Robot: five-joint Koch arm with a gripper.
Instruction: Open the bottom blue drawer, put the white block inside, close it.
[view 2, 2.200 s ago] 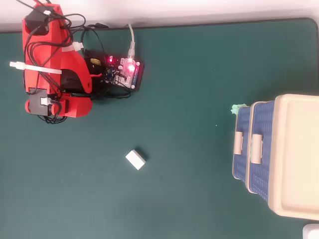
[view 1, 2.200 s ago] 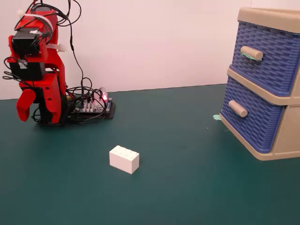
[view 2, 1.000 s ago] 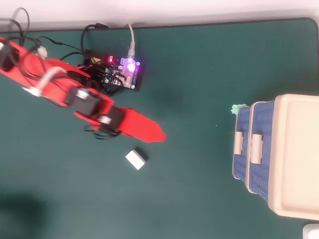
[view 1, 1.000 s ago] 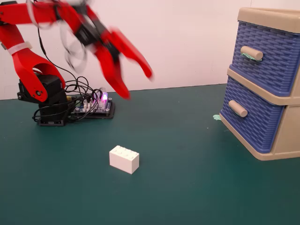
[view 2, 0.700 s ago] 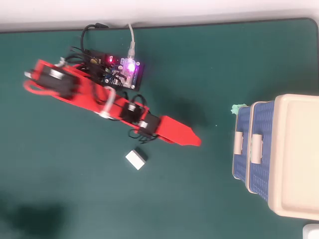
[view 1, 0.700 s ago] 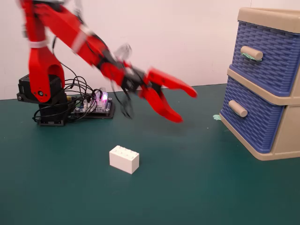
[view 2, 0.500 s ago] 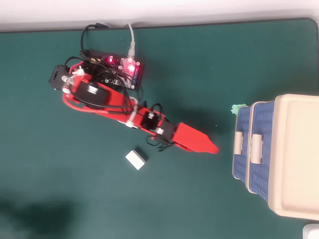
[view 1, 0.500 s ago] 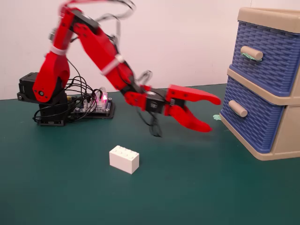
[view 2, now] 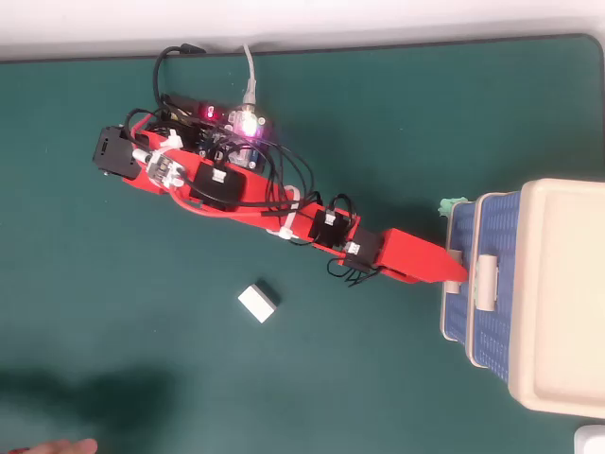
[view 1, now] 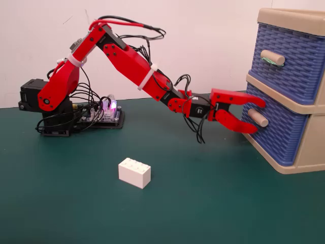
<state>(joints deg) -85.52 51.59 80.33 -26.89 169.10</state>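
Fixed view, bottom blue drawer (view 1: pixel 277 129) shut

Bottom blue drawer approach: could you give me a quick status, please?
End effector open, jaws straddling the handle. Bottom blue drawer not pulled out. White block on the mat, untouched. Nothing in the way.

You've got a dark green mat (view 1: pixel 193 203) over the whole work surface, white wall (view 1: pixel 203 46) behind. A circuit board (view 2: pixel 236 137) with lit pink and red LEDs sits near the mat's far edge. The upper blue drawer (view 1: pixel 294 61) is closed, green mark on its handle. A green scrap (view 2: pixel 453 204) lies beside the cabinet's corner.
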